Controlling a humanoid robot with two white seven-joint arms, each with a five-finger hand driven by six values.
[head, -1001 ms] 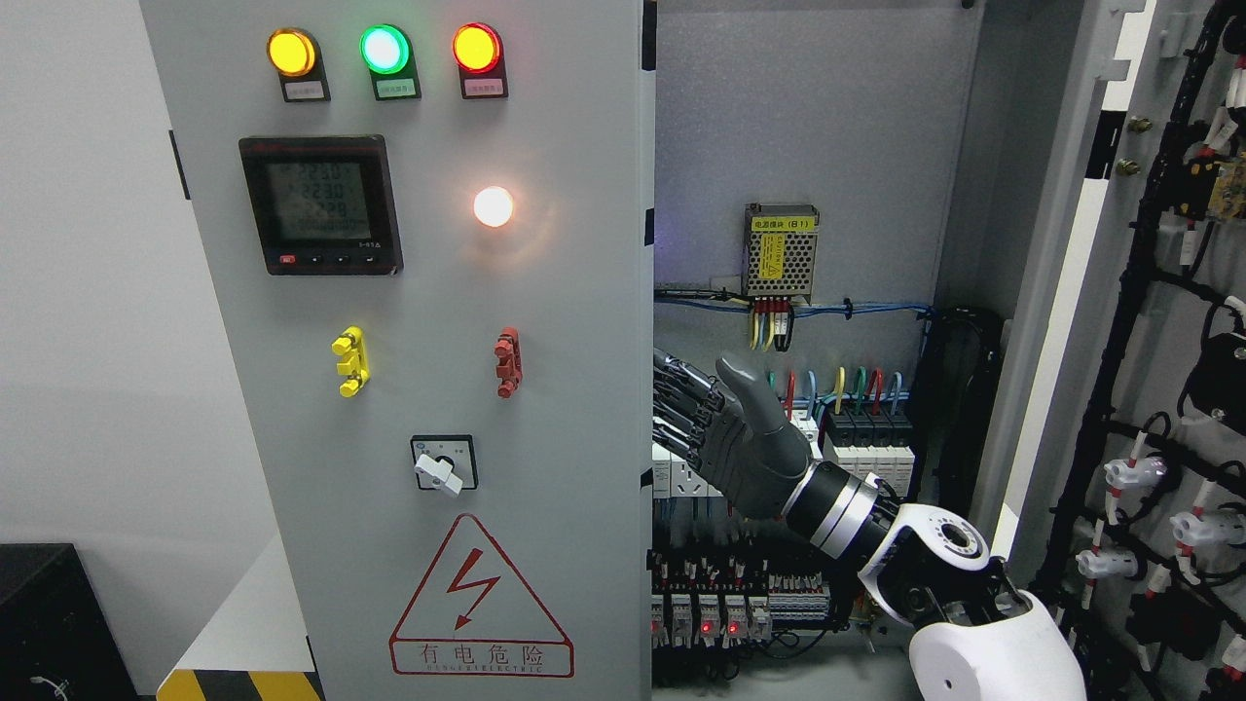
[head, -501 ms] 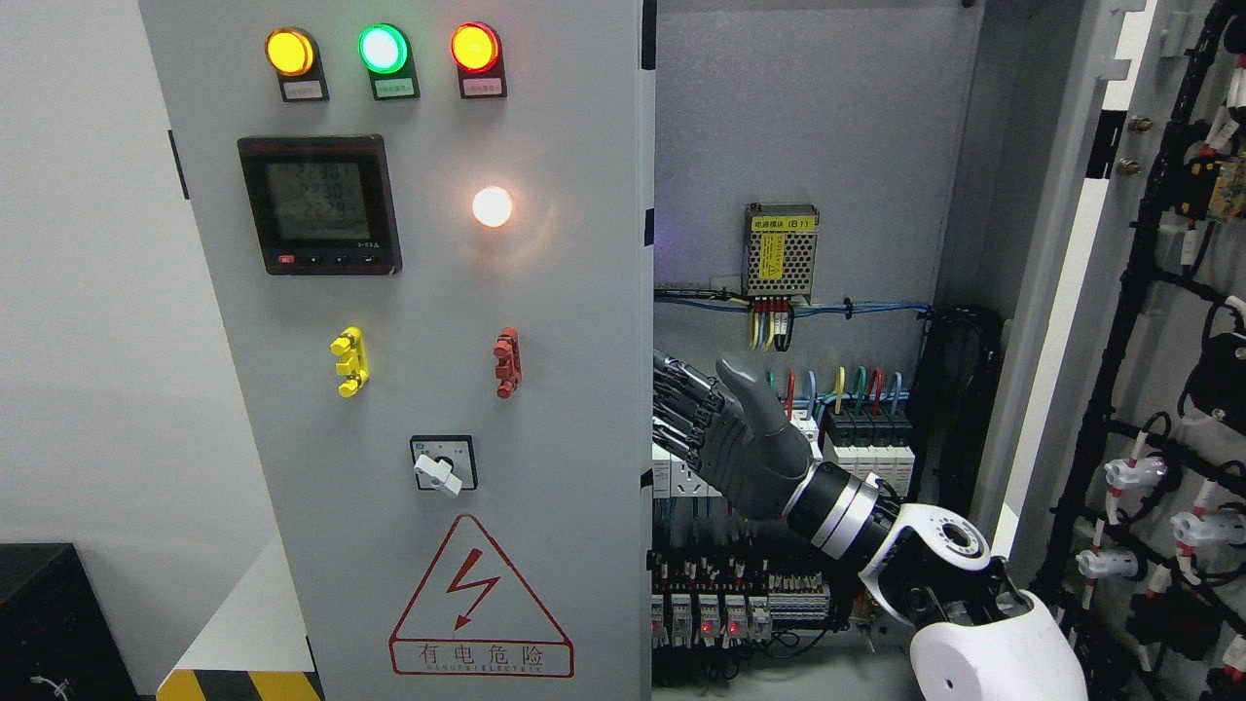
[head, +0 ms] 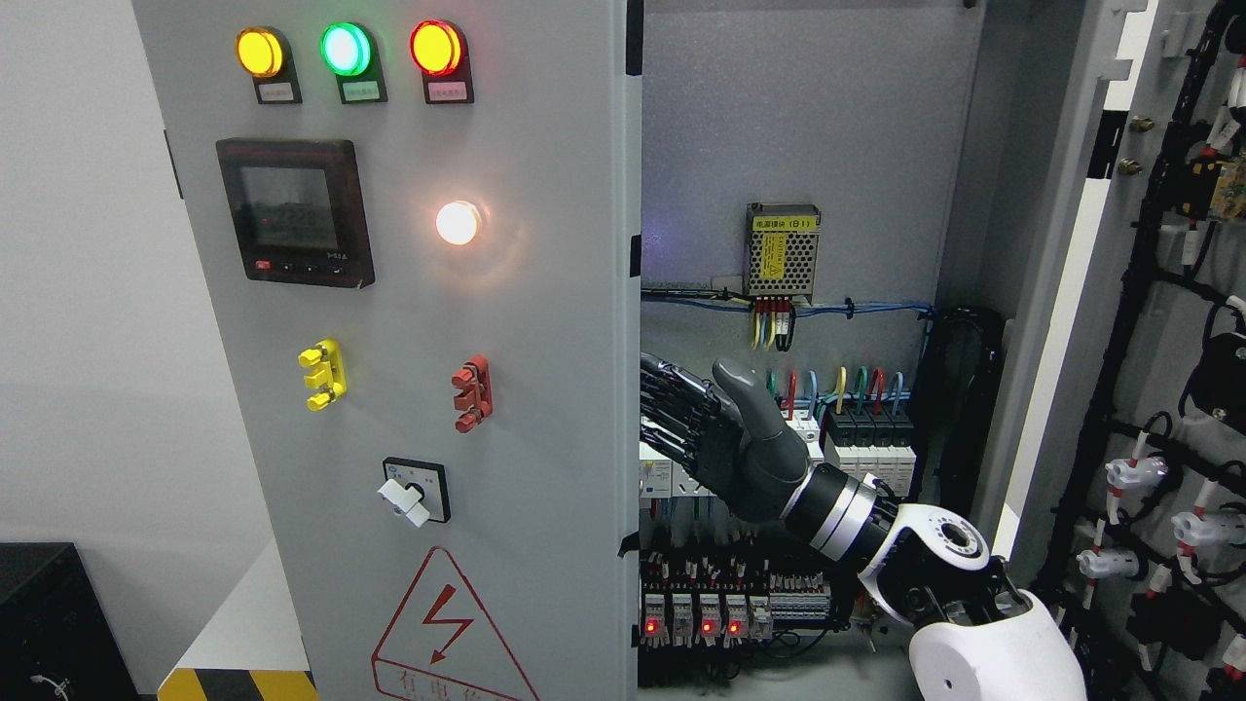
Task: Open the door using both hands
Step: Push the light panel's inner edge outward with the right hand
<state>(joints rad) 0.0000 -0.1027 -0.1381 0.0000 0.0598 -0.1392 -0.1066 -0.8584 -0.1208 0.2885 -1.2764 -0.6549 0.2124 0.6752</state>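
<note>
The grey left door (head: pixel 545 321) of the electrical cabinet stands partly swung out, its free edge near the picture's middle. It carries three indicator lamps, a meter (head: pixel 295 211), a lit white lamp and a rotary switch (head: pixel 414 490). My right hand (head: pixel 686 394) reaches in from the lower right and lies against the inner side of that door's edge. Its dark fingers (head: pixel 670 409) are stretched out flat and the thumb points up. They hold nothing, and their tips are partly hidden by the door edge. The right door (head: pixel 1158 292) stands wide open at the far right.
Inside the cabinet, a power supply (head: pixel 781 251), coloured wires, breakers (head: pixel 866 438) and relays with red lights (head: pixel 701 618) sit close behind my hand. Cable harnesses and connectors cover the right door's inner face. A black box (head: pixel 49 623) stands at the lower left.
The left door has swung further out, its edge shifting left and its front panel looking slightly narrower. My right hand moved a little left with it.
</note>
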